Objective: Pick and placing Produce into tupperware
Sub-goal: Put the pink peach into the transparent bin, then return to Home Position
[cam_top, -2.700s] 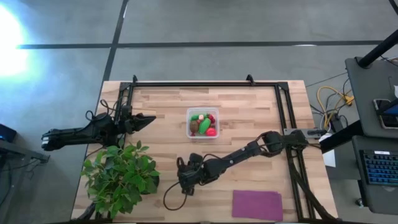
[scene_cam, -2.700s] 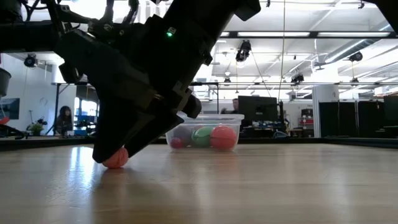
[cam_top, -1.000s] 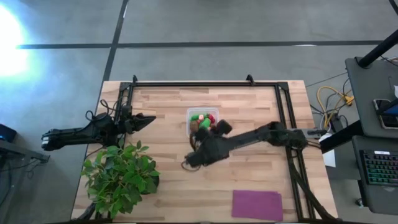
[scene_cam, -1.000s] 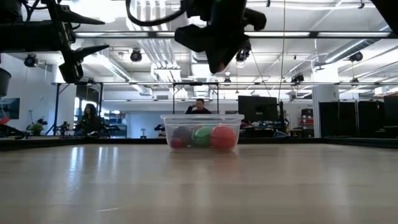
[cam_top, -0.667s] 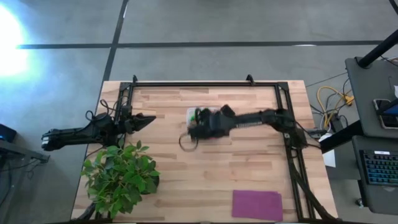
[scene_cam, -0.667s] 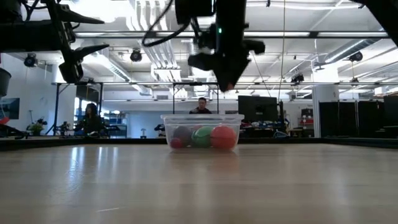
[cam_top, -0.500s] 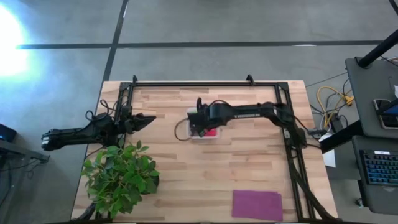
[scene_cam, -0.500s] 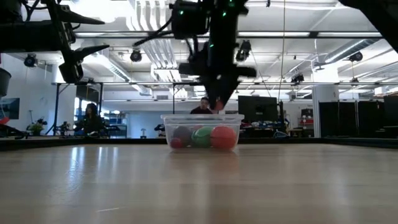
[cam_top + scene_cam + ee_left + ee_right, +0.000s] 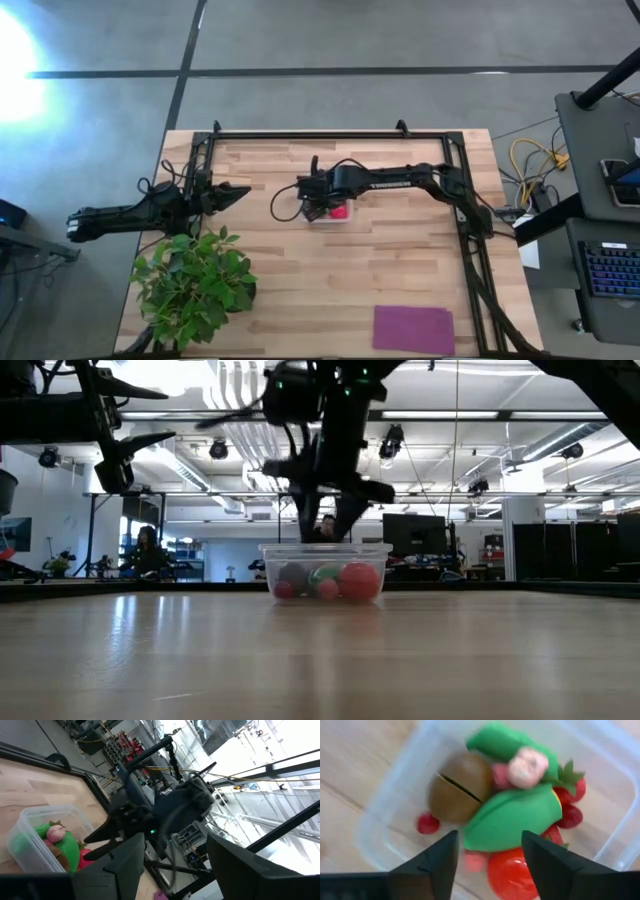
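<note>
The clear tupperware [image 9: 347,219] stands mid-table and holds the produce [image 9: 512,815]: two green pieces, a brown kiwi-like ball [image 9: 455,790], several red ones and small pink ones. In the low view a small pink ball [image 9: 328,589] lies inside the tupperware [image 9: 325,550] among the others. My right gripper [image 9: 489,837] hovers open just above the tub, fingers pointing down [image 9: 330,510]. My left gripper [image 9: 240,192] waits open near the table's left edge, above the wood, facing the tub [image 9: 25,827].
A leafy potted plant [image 9: 195,280] fills the near left corner, close under the left arm. A flat purple mat [image 9: 413,329] lies at the near edge, right of centre. A black frame rail [image 9: 330,133] runs along the far edge and the sides.
My right gripper has swung from the table's middle toward the far edge and come down over the tupperware, carrying a small pink ball. It has opened, and the ball now lies in the tub with the other produce.
</note>
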`<action>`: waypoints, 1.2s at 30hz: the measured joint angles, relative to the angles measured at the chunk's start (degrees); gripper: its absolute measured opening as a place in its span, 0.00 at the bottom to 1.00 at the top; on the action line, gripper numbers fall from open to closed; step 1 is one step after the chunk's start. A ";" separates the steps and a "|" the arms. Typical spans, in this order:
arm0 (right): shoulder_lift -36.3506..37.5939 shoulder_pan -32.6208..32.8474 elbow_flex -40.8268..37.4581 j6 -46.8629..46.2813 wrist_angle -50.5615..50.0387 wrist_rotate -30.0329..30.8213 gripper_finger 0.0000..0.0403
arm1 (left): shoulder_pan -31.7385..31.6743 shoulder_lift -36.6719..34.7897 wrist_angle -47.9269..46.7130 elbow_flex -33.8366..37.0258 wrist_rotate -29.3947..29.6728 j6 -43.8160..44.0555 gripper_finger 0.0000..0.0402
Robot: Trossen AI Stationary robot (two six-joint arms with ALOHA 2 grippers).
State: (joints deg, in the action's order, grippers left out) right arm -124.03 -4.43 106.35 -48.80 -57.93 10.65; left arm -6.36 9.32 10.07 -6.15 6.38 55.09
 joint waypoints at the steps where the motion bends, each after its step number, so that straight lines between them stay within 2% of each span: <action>1: 0.01 0.36 0.78 -0.24 0.12 1.02 0.54 | -0.01 0.00 0.00 0.00 0.00 0.00 0.50; 6: 0.04 3.16 6.74 -0.39 -0.28 9.63 0.62 | -0.01 0.00 0.00 0.00 0.01 0.00 0.50; 10: 0.26 5.74 13.40 -0.28 -2.21 19.61 0.64 | -0.01 0.02 0.00 0.00 0.00 0.00 0.50; 13: 0.30 7.31 19.32 1.48 -5.58 23.23 0.63 | 0.00 0.02 0.00 0.00 0.02 0.00 0.50; 18: 0.35 9.90 28.18 5.26 -7.85 21.75 0.61 | -0.02 0.02 0.00 0.00 0.02 0.00 0.50; 21: 2.64 11.38 28.04 4.91 -5.54 17.69 0.60 | -0.02 0.02 0.00 0.00 0.00 0.00 0.50; 24: 4.52 12.57 27.97 -2.55 -6.89 14.83 0.60 | -0.01 0.02 0.00 0.00 -0.01 0.00 0.50; 26: 5.44 12.99 28.05 -8.04 -8.54 14.84 0.61 | -0.02 0.02 0.00 0.00 -0.01 0.00 0.50; 30: 6.91 13.76 28.06 -13.43 -10.34 14.94 0.62 | 0.00 0.00 -0.04 0.00 0.00 0.00 0.50; 33: 7.64 15.32 28.08 -9.18 -4.79 14.87 0.62 | -0.02 0.02 0.01 0.00 0.04 0.00 0.50; 36: 7.79 17.27 28.58 -0.09 3.02 12.23 0.61 | -0.02 0.00 -0.02 0.00 0.00 0.00 0.50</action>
State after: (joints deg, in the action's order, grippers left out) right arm -116.24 12.84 134.93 -48.89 -54.90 22.88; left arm -6.37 9.32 10.04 -6.15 6.37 55.09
